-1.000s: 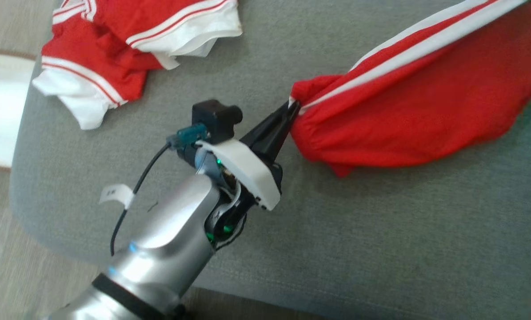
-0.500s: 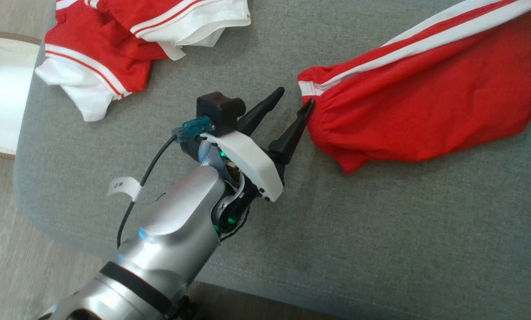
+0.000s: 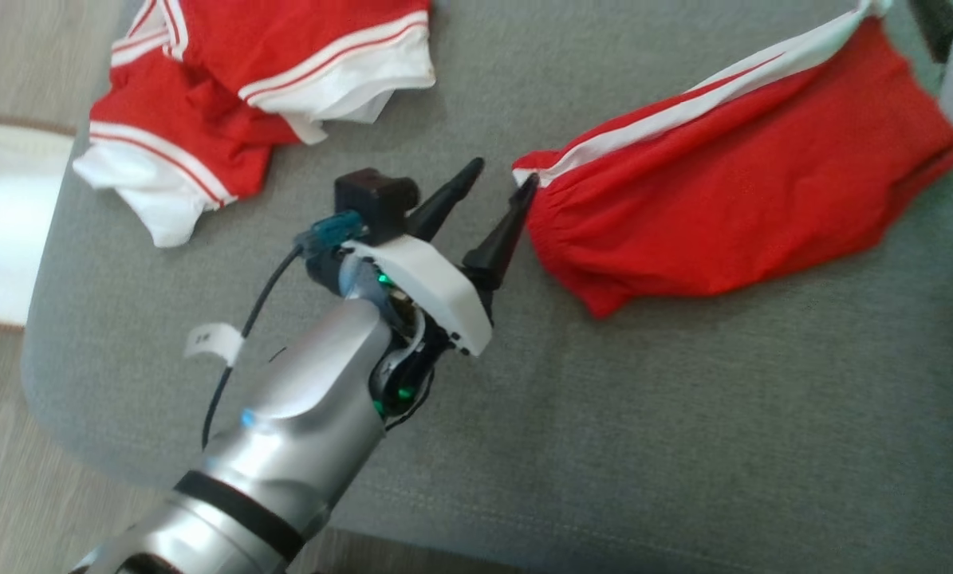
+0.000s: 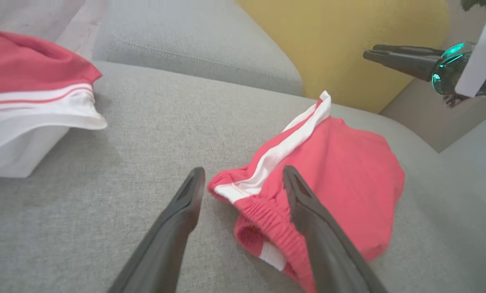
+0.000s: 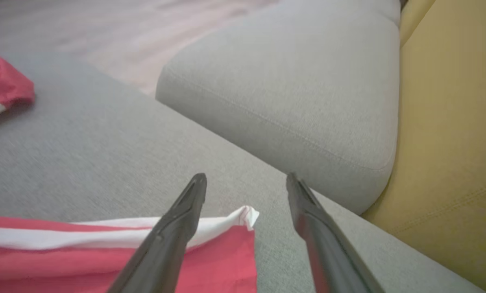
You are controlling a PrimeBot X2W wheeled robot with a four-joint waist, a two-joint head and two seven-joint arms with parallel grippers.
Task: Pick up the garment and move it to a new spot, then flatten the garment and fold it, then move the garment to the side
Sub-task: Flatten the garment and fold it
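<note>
The left arm is reaching diagonally across the grey sofa cushion (image 3: 683, 414). Its left claw (image 3: 503, 173) is standing wide and gripping nothing, with one fingertip right at the waistband end of the garment (image 3: 723, 207). The garment is lying stretched out on the cushion's right part. The right claw (image 5: 246, 176) is hovering wide and empty over its far striped corner. A red-and-white clothes pile (image 3: 205, 119) is sitting well apart.

Silver forearm (image 3: 301, 430) carries black band (image 3: 237, 510), white wrist cover (image 3: 424, 291), black cable (image 3: 237, 359) and teal plug (image 3: 328, 231) behind dark left pincer (image 3: 503, 173).
</note>
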